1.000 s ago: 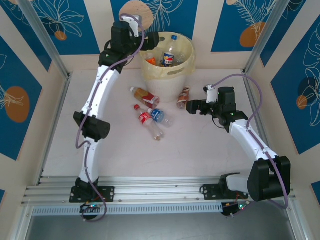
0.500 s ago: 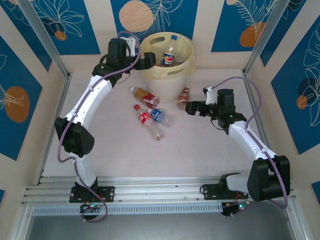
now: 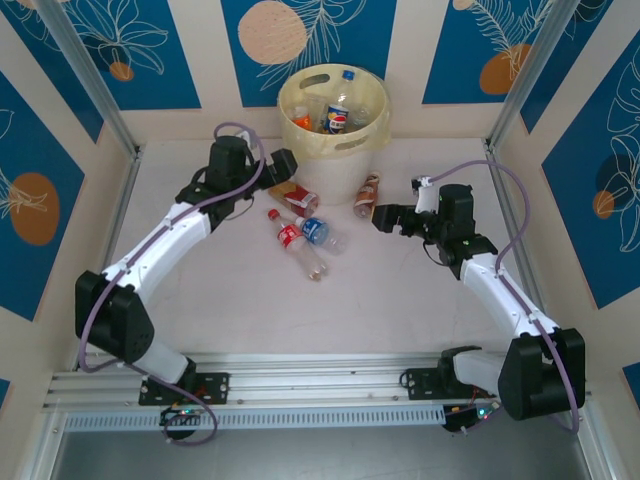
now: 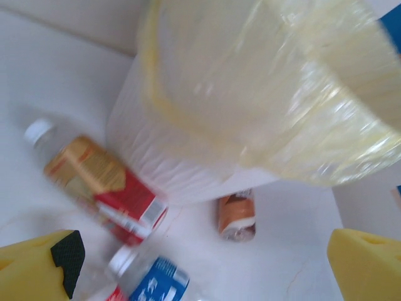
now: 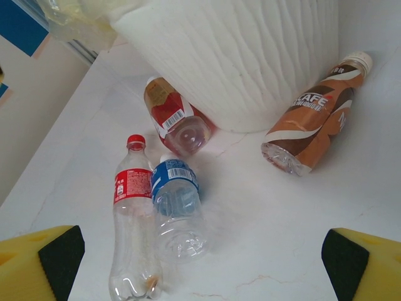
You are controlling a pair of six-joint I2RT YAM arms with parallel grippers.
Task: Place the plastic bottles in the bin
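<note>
White tabletop, four plastic bottles lying loose mid-table. Nearest to me is the red-label bottle, red cap pointing far-left, clear body toward the near side. The blue-label bottle lies just right of it and the two sides touch. My right end effector hangs well above the tabletop, right of that pair and well apart from them. Its wrist view has the yellow fingers out at both bottom corners, so the jaws are spread wide with nothing between them. Just beyond it is the brown CAFE bottle, lying with its cap far and just beside the bin's right base. At about the same depth, left of centre, the orange-red-label bottle has its white cap to the left and its base tucked against the foot of the bin. My left end effector hangs just far-left of that bottle, beside the bin, jaws wide and empty too. Farthest is the pale yellow bin, upright against the back wall, with several bottles inside.
</note>
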